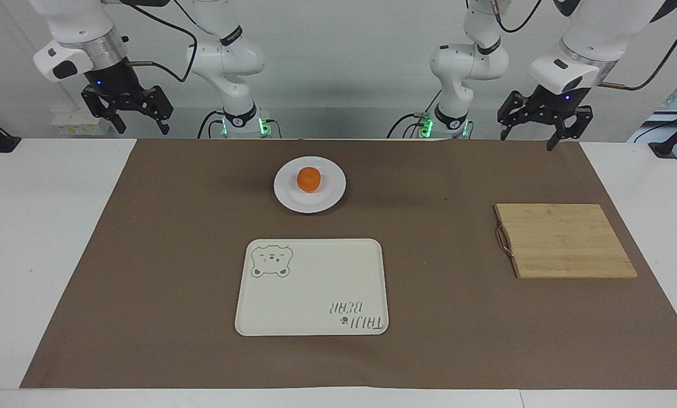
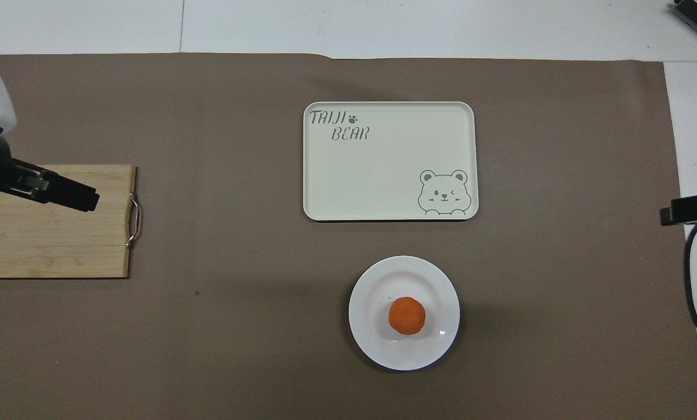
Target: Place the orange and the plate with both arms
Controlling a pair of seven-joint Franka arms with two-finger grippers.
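The orange (image 1: 308, 179) (image 2: 407, 315) rests on the white plate (image 1: 284, 195) (image 2: 377, 286), which lies on the brown mat close to the robots, about midway between the two arms. My left gripper (image 1: 526, 141) hangs open and empty in the air above the mat's edge at the left arm's end, well apart from the plate. My right gripper (image 1: 143, 127) hangs open and empty above the white table at the right arm's end; the right arm waits. In the overhead view only a fingertip (image 2: 683, 209) of the right gripper shows.
A cream tray with a bear drawing (image 1: 313, 286) (image 2: 389, 160) lies farther from the robots than the plate. A bamboo cutting board with a metal handle (image 1: 565, 241) (image 2: 51, 245) sits at the left arm's end. The brown mat (image 1: 174, 255) covers most of the table.
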